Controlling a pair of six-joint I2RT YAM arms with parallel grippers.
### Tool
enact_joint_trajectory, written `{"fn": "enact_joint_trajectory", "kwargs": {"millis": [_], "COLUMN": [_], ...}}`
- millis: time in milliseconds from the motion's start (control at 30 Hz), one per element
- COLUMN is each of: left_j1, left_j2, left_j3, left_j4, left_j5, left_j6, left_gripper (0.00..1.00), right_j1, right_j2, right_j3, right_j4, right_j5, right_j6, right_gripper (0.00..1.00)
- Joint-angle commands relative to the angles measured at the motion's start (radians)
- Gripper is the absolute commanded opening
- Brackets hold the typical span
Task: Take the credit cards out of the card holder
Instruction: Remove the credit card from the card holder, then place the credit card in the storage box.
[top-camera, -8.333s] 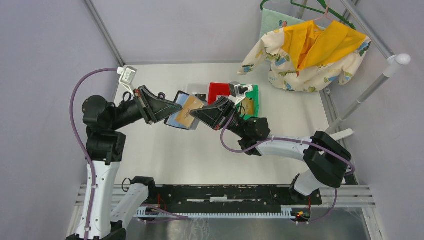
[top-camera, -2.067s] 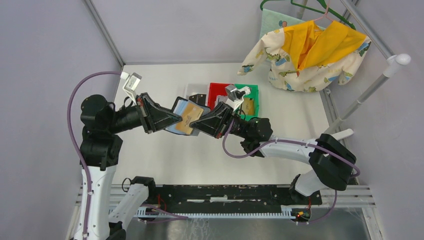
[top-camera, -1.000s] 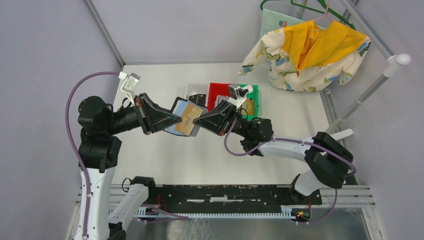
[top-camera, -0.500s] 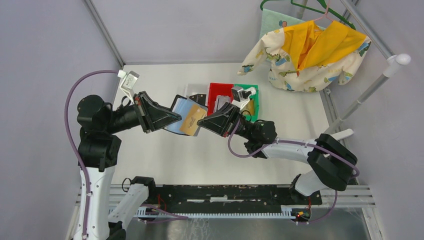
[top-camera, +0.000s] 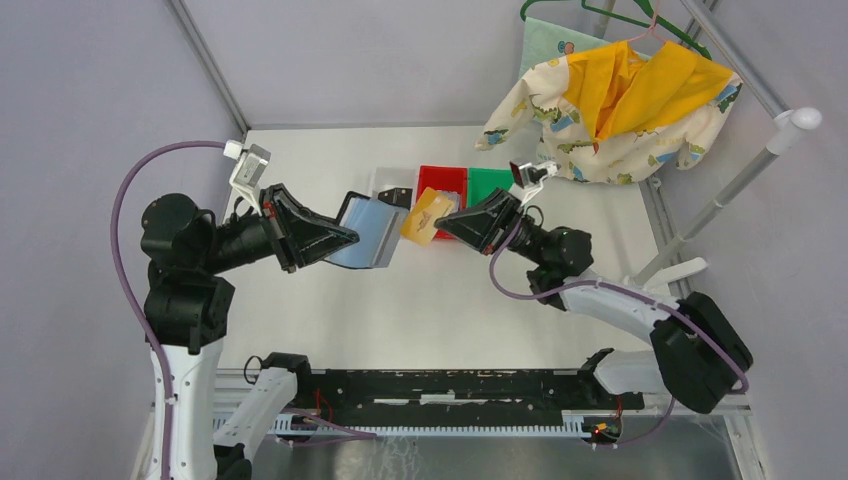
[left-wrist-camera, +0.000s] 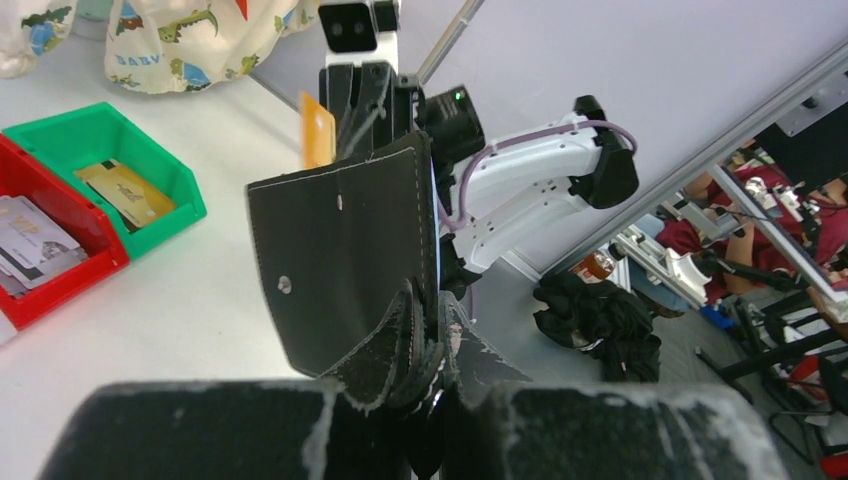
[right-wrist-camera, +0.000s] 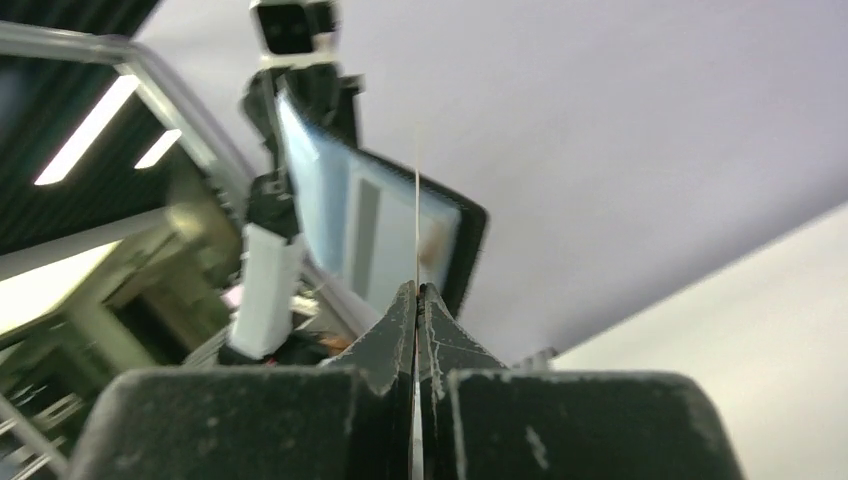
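My left gripper (top-camera: 345, 239) is shut on the open black card holder (top-camera: 368, 230) and holds it above the table, its light blue-grey inside facing right. In the left wrist view the holder's black back (left-wrist-camera: 345, 260) fills the middle, clamped at my left gripper (left-wrist-camera: 440, 330). My right gripper (top-camera: 446, 222) is shut on a tan-gold card (top-camera: 424, 215), held clear of the holder over the bins. In the right wrist view the card is edge-on (right-wrist-camera: 416, 210) between my shut fingertips, at my right gripper (right-wrist-camera: 416, 290). Grey cards (left-wrist-camera: 35, 240) lie in the red bin, gold cards (left-wrist-camera: 125, 190) in the green bin.
A white bin (top-camera: 385, 178), a red bin (top-camera: 452, 177) and a green bin (top-camera: 492, 180) stand in a row at mid-table. A child's printed and yellow garment (top-camera: 610, 100) hangs on a hanger at the back right, beside a white pole (top-camera: 740, 170).
My right gripper has drawn the tan-gold card out of the holder and carried it right, towards the bins. My left gripper has kept its hold on the holder and shifted slightly.
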Motion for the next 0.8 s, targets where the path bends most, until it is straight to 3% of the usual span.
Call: {"fn": "enact_joint_trajectory", "kwargs": {"millis": [0, 67, 133, 200, 467, 767], "left_j1": [-0.001, 0.0, 0.0, 0.0, -0.001, -0.001], "left_j2": [-0.002, -0.006, -0.009, -0.011, -0.01, -0.008], "left_j3": [0.043, 0.038, 0.035, 0.036, 0.049, 0.057], "left_j4": [-0.033, -0.036, -0.037, -0.042, -0.045, -0.042], "left_j5": [0.002, -0.001, -0.002, -0.004, 0.009, 0.027], "left_j6": [0.105, 0.115, 0.126, 0.134, 0.139, 0.139], "left_gripper": [0.02, 0.02, 0.02, 0.02, 0.02, 0.02], "right_j1": [-0.154, -0.209, -0.235, -0.261, -0.361, -0.366], "right_j2": [-0.144, -0.166, -0.144, -0.105, 0.081, 0.272], "right_j3": [0.034, 0.15, 0.273, 0.349, 0.46, 0.56], "right_j4": [-0.484, -0.922, -1.322, -1.518, -1.621, -1.628], "right_j5": [-0.151, -0.122, 0.02, 0.174, 0.402, 0.49], "right_j6": [-0.24, -0.49, -0.759, -0.917, -1.027, -1.072], "right_gripper": [0.0, 0.0, 0.0, 0.0, 0.0, 0.0]}}
